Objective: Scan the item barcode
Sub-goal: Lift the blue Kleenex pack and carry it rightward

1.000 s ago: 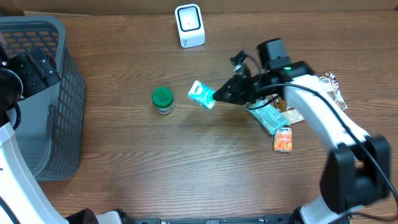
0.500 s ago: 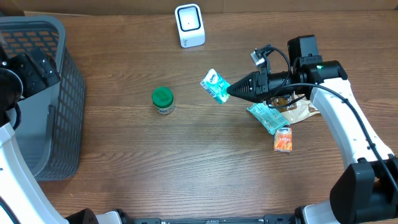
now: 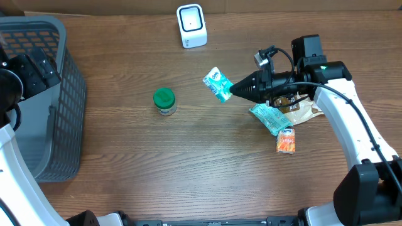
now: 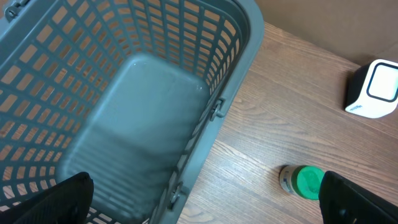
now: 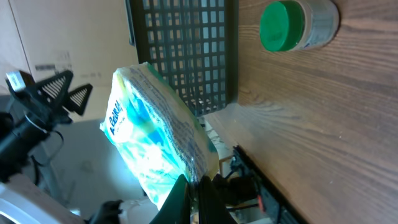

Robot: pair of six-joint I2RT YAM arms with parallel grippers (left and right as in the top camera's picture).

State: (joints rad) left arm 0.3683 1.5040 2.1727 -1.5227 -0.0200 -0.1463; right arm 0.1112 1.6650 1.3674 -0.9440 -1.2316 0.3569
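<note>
The wooden table [image 3: 188, 176] fills almost the whole overhead view. At the left edge of the frame stands a grey plastic basket [image 3: 70, 113] with lattice walls; the left wrist view looks down into it and nothing lies inside. The left gripper [image 4: 204, 186] hangs above the basket, at the far left of the overhead frame. Its jaws are spread as wide as they go and hold nothing; its two dark fingers [image 4: 56, 199] show only in the lower corners of the left wrist view. The right arm [image 3: 339, 119] comes in from the lower right of the frame and reaches towards the centre. The right gripper [image 3: 231, 91] is closed tight on one edge of a teal and white packet [image 3: 217, 85]. The packet is lifted off the table, a little right of the centre, below and to the right of the white scanner [image 3: 191, 26] at the top middle, and well apart from it. A jar with a green lid [image 3: 164, 100] stands left of the packet. Under the right arm lie a brown packet [image 3: 308, 108], a teal pouch [image 3: 269, 118] and, lower down, a small orange packet [image 3: 286, 140].
</note>
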